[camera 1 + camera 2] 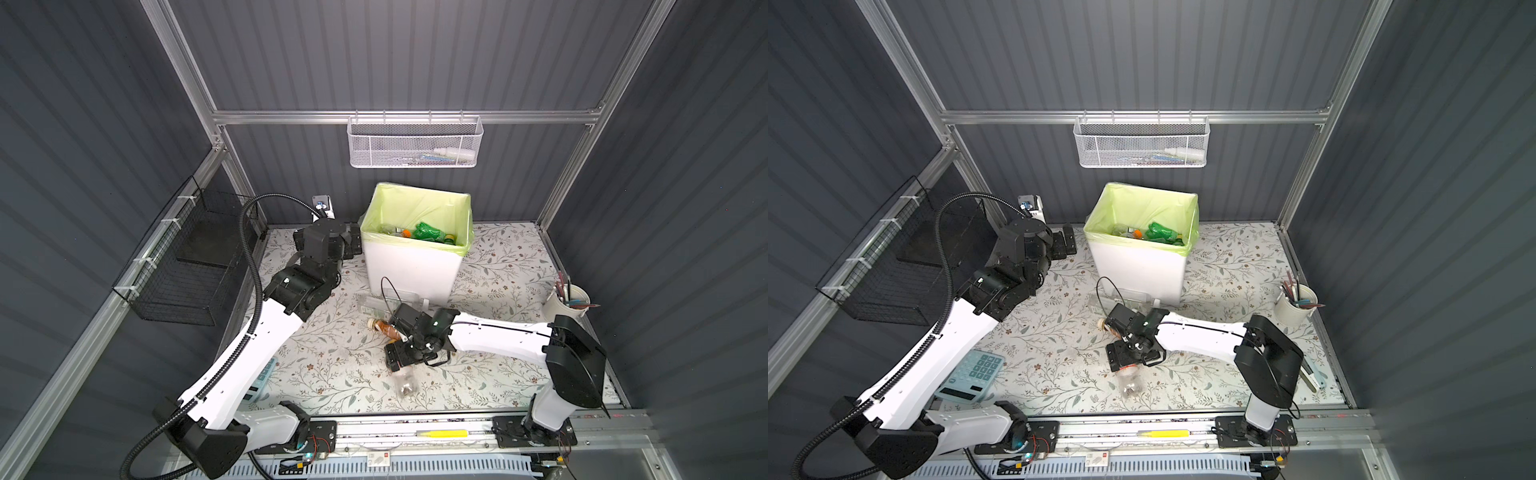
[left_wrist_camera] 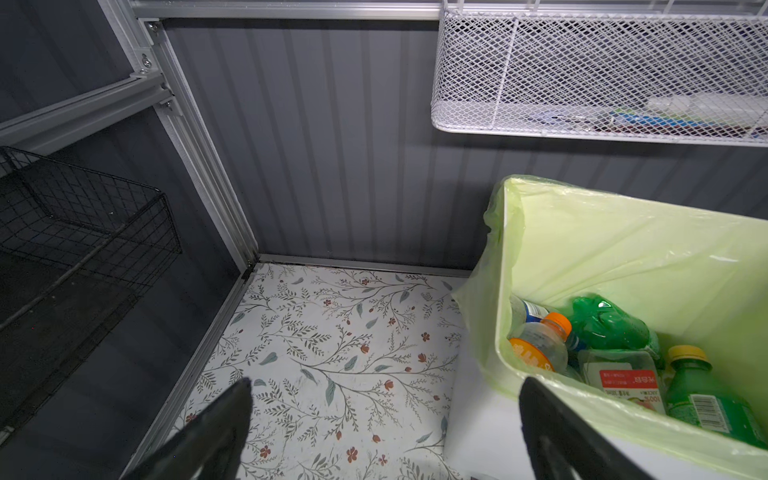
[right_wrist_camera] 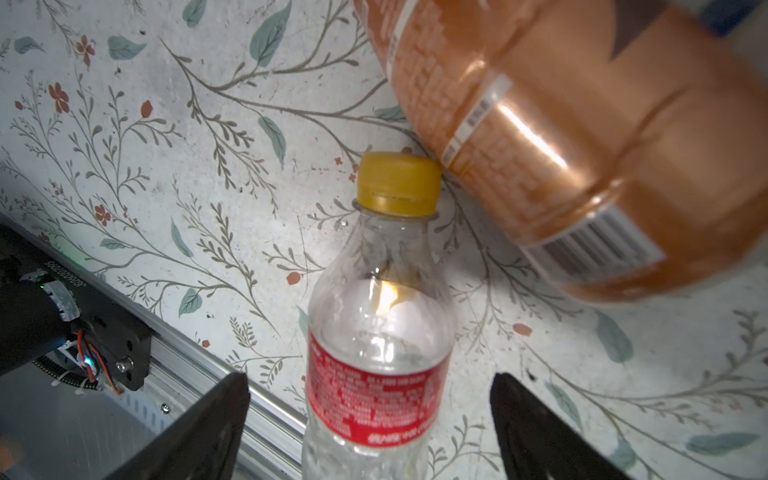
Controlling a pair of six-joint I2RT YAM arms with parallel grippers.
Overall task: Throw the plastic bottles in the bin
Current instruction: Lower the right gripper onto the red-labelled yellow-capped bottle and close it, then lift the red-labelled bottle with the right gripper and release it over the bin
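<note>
Clear plastic bottle (image 3: 376, 332), red-labelled and yellow-capped, is laid near the front edge of the tabletop (image 3: 145, 187), flanked untouched by the spread fingers of the right pincer (image 3: 370, 395); a brown bottle (image 3: 561, 145) is seen beside its cap.

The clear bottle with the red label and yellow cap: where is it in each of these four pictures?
In a top view: the clear bottle lies front of centre, partly under the right gripper.
In a top view: same spot.
Left wrist: not in it.
Right wrist: centre, between the open jaws.
Shared landmark: the brown bottle next to it, absent from the left wrist view.
</note>
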